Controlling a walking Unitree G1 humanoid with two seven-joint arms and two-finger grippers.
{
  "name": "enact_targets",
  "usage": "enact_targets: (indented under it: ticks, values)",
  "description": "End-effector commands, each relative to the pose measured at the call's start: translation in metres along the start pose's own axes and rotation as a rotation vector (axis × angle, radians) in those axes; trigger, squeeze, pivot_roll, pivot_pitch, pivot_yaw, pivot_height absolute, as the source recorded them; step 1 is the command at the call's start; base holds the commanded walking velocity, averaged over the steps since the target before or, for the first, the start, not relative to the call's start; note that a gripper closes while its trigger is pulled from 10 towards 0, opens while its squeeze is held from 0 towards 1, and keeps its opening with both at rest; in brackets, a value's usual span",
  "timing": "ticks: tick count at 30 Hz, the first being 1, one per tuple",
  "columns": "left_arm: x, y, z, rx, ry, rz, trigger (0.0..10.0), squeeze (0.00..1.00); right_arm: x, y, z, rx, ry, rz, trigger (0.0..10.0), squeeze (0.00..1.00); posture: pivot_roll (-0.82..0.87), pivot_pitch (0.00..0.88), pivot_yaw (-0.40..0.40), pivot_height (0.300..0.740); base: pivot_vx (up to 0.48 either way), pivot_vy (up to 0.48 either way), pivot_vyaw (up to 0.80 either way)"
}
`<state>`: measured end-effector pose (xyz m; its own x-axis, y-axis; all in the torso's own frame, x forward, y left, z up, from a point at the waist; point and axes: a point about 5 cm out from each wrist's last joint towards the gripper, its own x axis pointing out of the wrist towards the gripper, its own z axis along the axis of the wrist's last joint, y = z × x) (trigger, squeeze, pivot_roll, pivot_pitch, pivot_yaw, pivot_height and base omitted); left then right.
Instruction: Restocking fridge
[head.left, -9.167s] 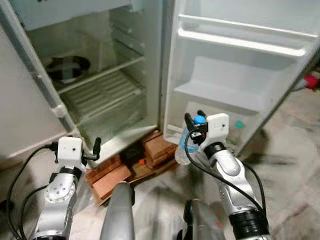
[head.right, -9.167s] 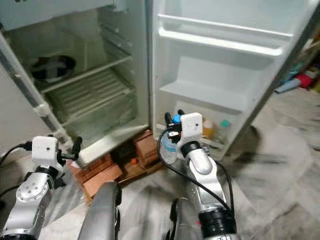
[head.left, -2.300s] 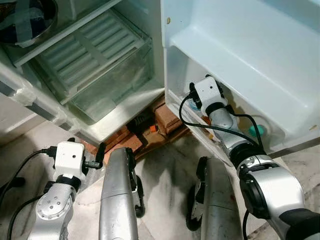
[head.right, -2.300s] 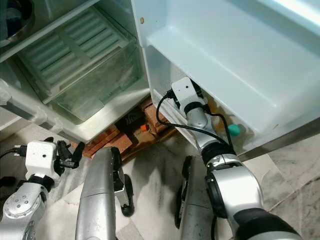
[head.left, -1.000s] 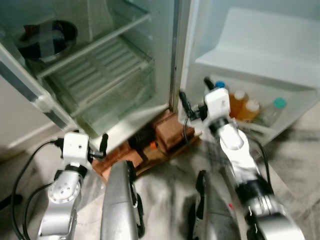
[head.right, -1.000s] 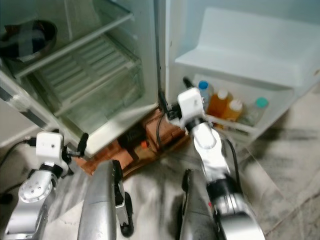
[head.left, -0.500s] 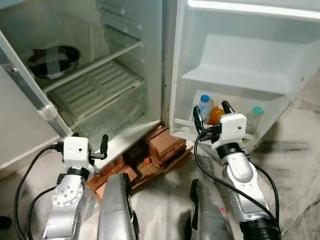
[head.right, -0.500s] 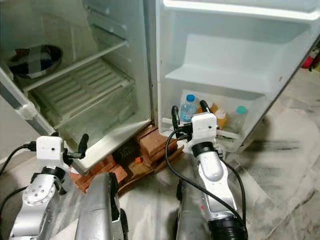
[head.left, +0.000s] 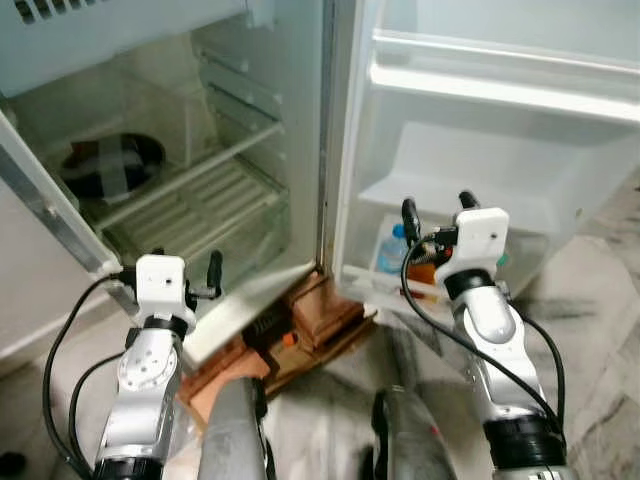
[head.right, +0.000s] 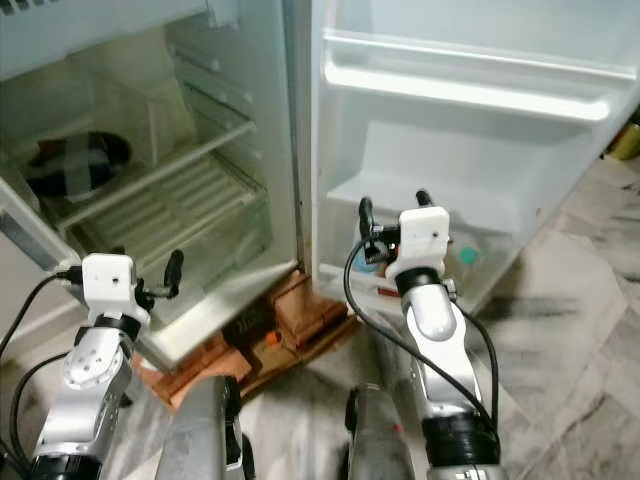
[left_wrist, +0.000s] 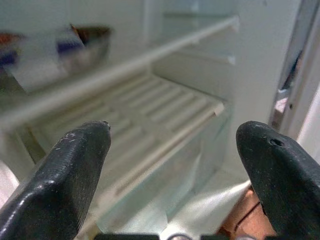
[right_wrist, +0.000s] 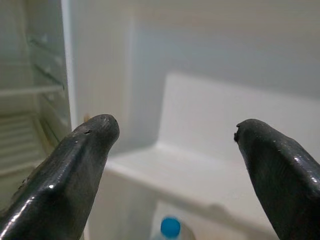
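Open fridge (head.left: 250, 110), its door (head.left: 500, 130) swung to the right of the cabinet. Inside the cabinet, far left on the glass shelf (head.left: 190, 170): one dark bowl (head.left: 110, 165) crossed with pale tape. Below that shelf: ribbed crisper cover (head.left: 195, 205) over a clear drawer. Left gripper (head.left: 188, 275), raised in front of the cabinet's lower left corner, fingers spread wide, nothing between them; its wrist view looks in at the crisper cover and the bowl above. Under the fridge, between cabinet and door: red-brown bricks (head.left: 320, 315) on the floor, with a dark object and a small orange piece beside them. Right gripper (head.left: 438, 207), held up before the door's lowest bin, fingers spread wide and empty. Behind it in that bin: blue-capped water bottle (right_wrist: 171, 228) standing upright, nearest the fridge hinge; an orange bottle just beside it, mostly hidden by the gripper; a teal cap (head.right: 467, 256) farther right. Door shelves above the bin: white, moulded. Floor (head.left: 590, 300) right of the door: grey marbled tile.
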<state>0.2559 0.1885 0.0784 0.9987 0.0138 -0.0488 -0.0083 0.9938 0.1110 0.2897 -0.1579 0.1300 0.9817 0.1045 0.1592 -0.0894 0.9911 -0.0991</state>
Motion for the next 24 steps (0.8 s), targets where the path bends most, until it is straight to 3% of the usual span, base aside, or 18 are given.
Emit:
enact_targets:
  ticks: [1,10,16,24]
  values:
    - [-0.003,0.003,-0.004,0.013,0.013,0.01,10.0,0.0,0.0,-0.002,-0.001,0.005,0.011,-0.006,10.0,0.0,0.04,0.0,-0.006,0.728,0.0,0.0,0.0]
    - [-0.002,0.0,-0.006,0.016,0.014,0.006,10.0,0.0,-0.001,0.002,-0.008,0.042,0.049,-0.012,10.0,0.0,0.05,0.0,-0.005,0.74,0.0,0.0,0.0]
    - [-0.002,-0.002,-0.006,0.027,0.017,-0.001,10.0,0.0,-0.001,0.006,-0.023,0.071,0.163,-0.011,10.0,0.0,0.04,0.0,0.0,0.74,0.0,0.0,0.0]
    - [-0.002,-0.001,-0.008,0.029,0.027,0.008,10.0,0.0,-0.005,0.014,-0.028,0.07,0.191,0.029,10.0,0.0,0.04,0.001,-0.001,0.74,0.0,-0.465,0.0]
